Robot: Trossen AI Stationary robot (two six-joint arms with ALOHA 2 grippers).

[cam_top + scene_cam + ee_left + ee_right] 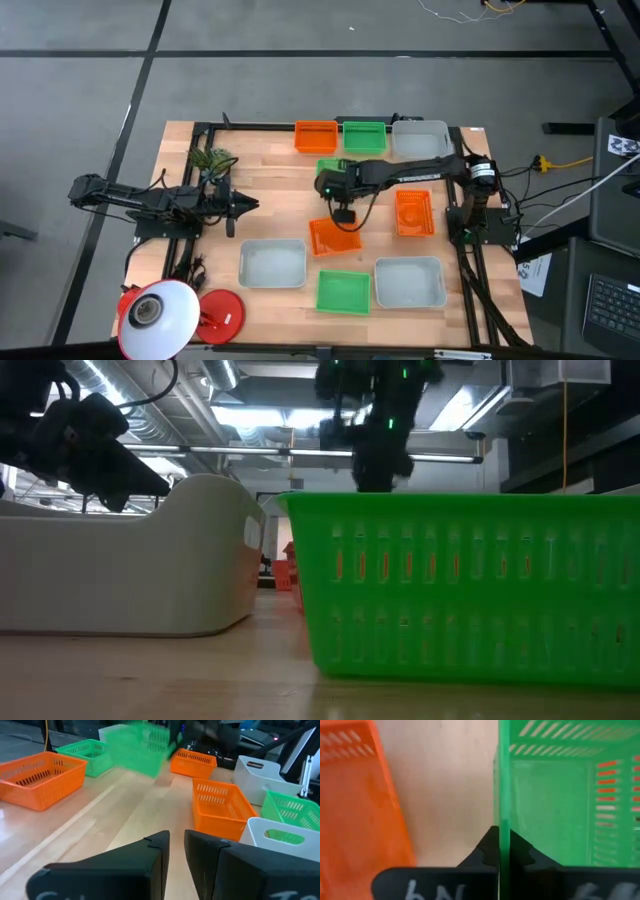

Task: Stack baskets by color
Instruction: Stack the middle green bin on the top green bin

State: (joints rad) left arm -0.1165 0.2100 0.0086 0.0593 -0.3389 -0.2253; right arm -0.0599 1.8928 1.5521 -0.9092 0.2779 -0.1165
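Note:
My right gripper [498, 832] is shut on a green basket [140, 747] and holds it above the table's middle [328, 166], just in front of the back row. That row is an orange basket [316, 136], a green one [364, 136] and a grey-white one [420, 138]. Two more orange baskets [334, 237] [414, 212] rest flat on their bases mid-table. Two grey-white baskets [272, 263] [409, 281] and a green one [343, 291] sit near the front. My left gripper [177, 850] waits at the table's left, open by a narrow gap, with nothing in it. My right gripper pinches one side wall of the green basket at its rim [504, 815], one finger inside the basket and one outside. The fingers come from above, slanting down. The basket hangs below them, clear of the table [145, 755].
A red-and-white lamp [165, 312] stands at the near left corner, and a small green plant [210, 160] sits by the left arm. In the low view the near green basket [470, 590] and a grey-white one [130, 560] fill the foreground. Bare wood [270, 180] lies left of centre.

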